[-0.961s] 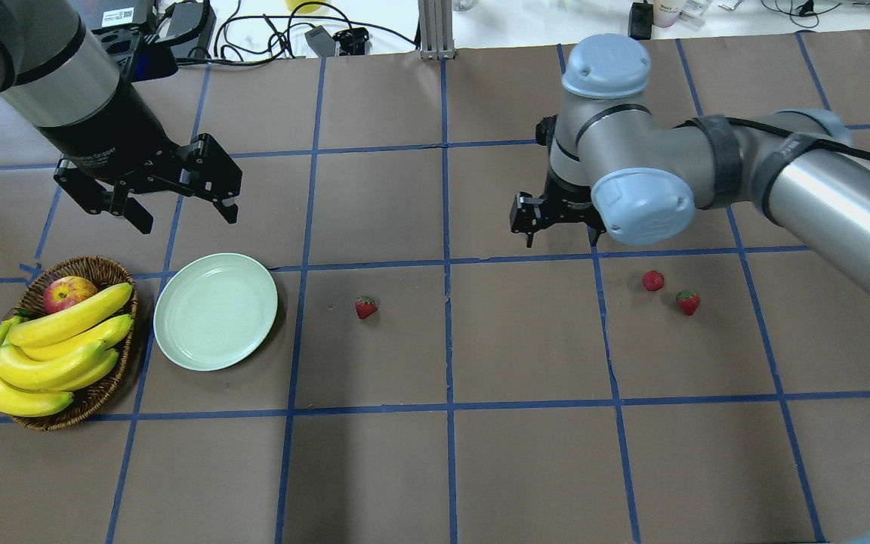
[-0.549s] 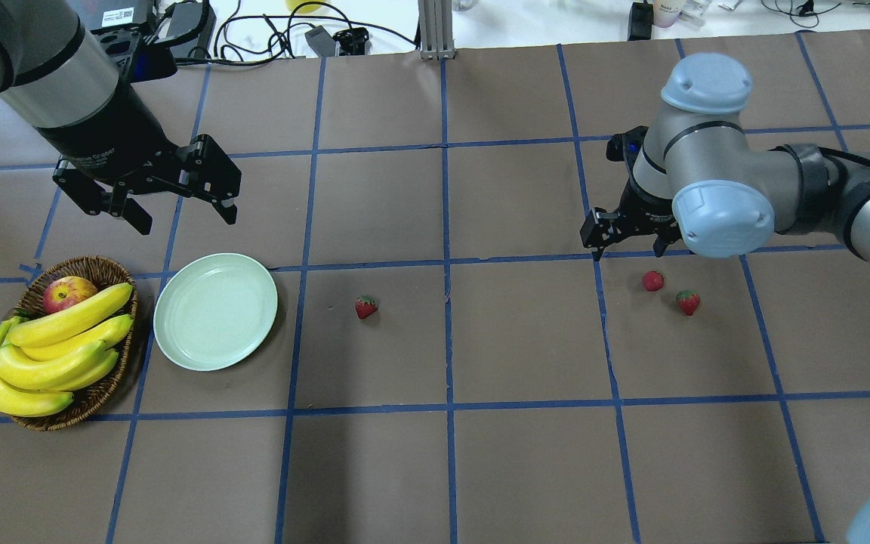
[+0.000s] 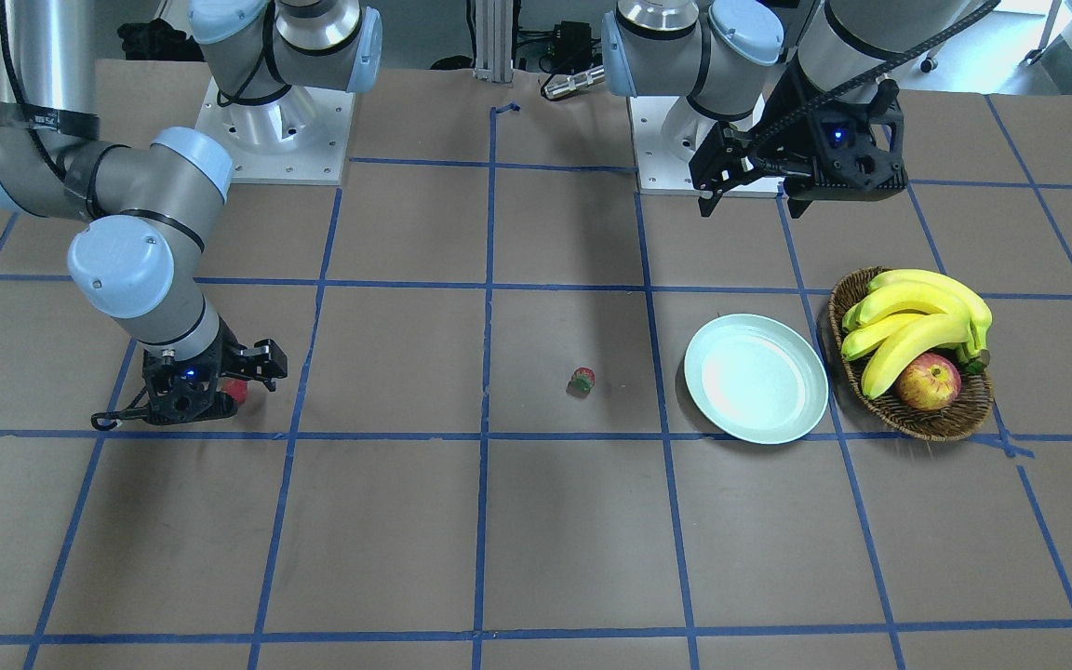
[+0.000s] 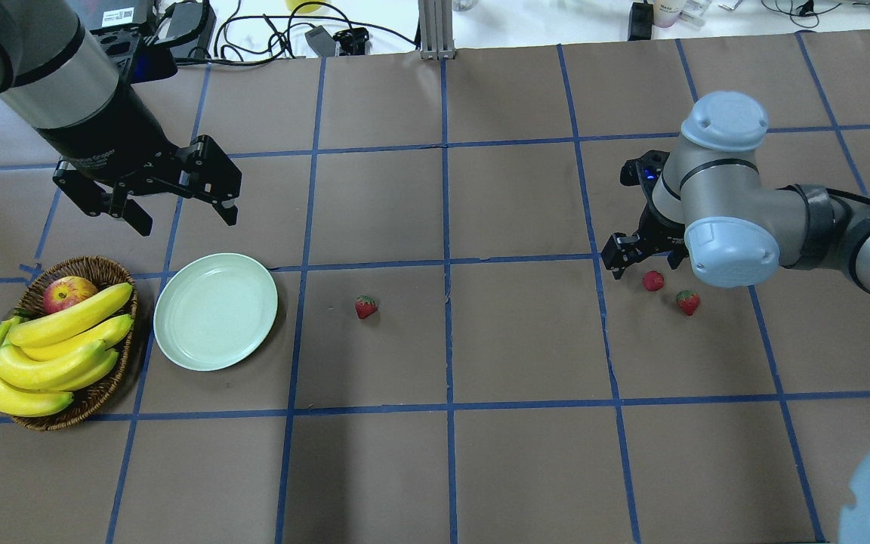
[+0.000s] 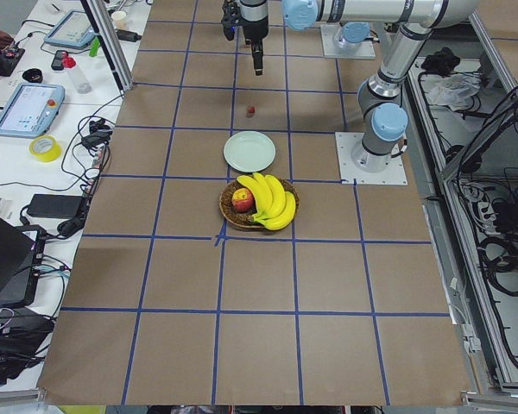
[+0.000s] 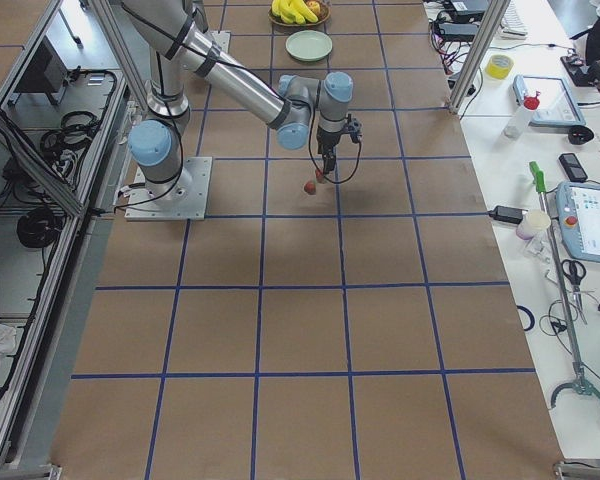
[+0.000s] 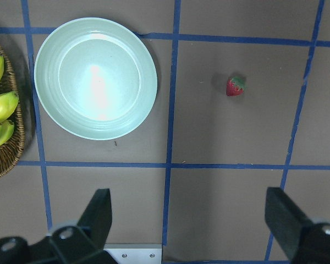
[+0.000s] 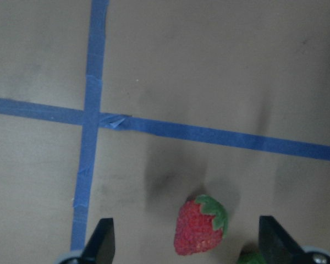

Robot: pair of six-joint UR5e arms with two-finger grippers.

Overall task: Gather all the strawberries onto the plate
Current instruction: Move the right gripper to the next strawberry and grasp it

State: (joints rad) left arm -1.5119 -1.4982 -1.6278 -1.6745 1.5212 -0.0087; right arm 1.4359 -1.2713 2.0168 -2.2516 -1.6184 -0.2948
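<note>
Under the released right pincer [image 4: 644, 266], a plump conical strawberry [image 8: 199, 225] rests on matte brown paper [image 8: 209, 66].

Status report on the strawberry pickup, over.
Right hand open, low over one strawberry, second strawberry beside it. Left hand open, high near the plate. Plate empty, third strawberry mid-table. Nothing in the way.
</note>
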